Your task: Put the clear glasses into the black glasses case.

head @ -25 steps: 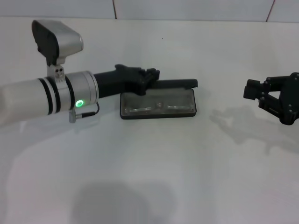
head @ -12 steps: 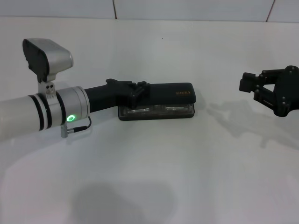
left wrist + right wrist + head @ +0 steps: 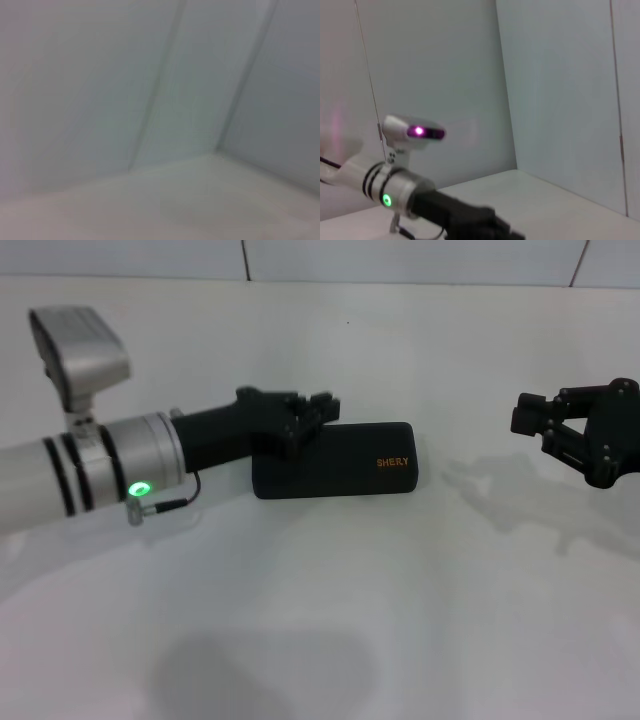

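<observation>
So the black glasses case (image 3: 335,459) was lying flat on the white table (image 3: 330,610) with its lid down, orange SHERY lettering facing up, roughly 12 o'clock from me. The clear glasses weren't visible anywhere. My left gripper (image 3: 312,418) was over the case's 9 o'clock end, fingers a little spread, gripping nothing; couldn't tell if it touched the lid. My right gripper (image 3: 535,418) hovered well off at 3 o'clock, unclenched and empty. Only the right wrist view caught my left arm's lit camera (image 3: 415,132); the left wrist view showed bare wall.
</observation>
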Motion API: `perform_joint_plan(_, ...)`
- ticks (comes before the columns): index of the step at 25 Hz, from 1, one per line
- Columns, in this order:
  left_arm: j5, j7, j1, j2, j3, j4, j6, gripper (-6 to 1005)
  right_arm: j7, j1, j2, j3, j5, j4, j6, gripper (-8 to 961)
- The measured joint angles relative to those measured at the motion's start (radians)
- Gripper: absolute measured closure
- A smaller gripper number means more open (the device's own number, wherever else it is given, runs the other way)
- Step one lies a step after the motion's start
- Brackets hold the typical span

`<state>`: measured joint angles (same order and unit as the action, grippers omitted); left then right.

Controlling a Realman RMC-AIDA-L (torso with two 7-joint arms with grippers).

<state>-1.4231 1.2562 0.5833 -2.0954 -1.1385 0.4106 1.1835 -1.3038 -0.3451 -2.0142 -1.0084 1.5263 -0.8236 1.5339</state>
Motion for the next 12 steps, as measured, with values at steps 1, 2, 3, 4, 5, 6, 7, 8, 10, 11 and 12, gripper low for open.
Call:
perform_joint_plan(1,0.002,0.0,-0.021,0.0,0.001,0.049,0.048,870,0.0,0.0,0.0,0.001,0.0,0.0,0.001,704)
perform_joint_plan(2,0.007,0.001,-0.043,0.0,0.001,0.103,0.085,870,0.0,0.0,0.0,0.001,0.0,0.0,0.001,702)
perform_joint_plan(3,0.013,0.003,-0.072,-0.001,0.0,0.163,0.126,870,0.0,0.0,0.0,0.001,0.0,0.0,0.002,701)
perform_joint_plan(4,0.013,0.003,-0.072,-0.001,0.0,0.163,0.126,870,0.0,0.001,0.0,0.0,0.0,0.0,0.002,700)
perform_joint_plan(5,0.021,0.005,-0.093,-0.001,0.0,0.209,0.153,870,0.0,0.001,0.0,-0.002,0.0,0.0,0.002,699)
perform_joint_plan(6,0.026,0.007,-0.137,0.002,-0.001,0.291,0.216,869,0.0,0.002,0.0,-0.002,0.0,0.0,0.003,697)
perform_joint_plan(7,0.025,0.008,-0.155,0.004,-0.001,0.323,0.244,869,0.0,0.002,0.001,-0.002,0.0,0.0,0.003,696)
perform_joint_plan(8,0.024,0.008,-0.164,0.005,-0.001,0.337,0.256,869,0.0,0.002,0.001,-0.002,0.0,0.0,0.005,695)
perform_joint_plan(10,0.018,0.005,-0.202,0.009,-0.001,0.381,0.297,837,0.0,0.0,0.004,-0.002,0.005,0.0,0.016,692)
perform_joint_plan(11,0.015,0.001,-0.223,0.01,-0.001,0.401,0.315,822,0.0,-0.003,0.006,-0.002,0.011,0.0,0.024,691)
perform_joint_plan(12,0.011,-0.002,-0.24,0.011,-0.001,0.418,0.331,806,0.001,-0.008,0.008,-0.002,0.023,0.0,0.034,690)
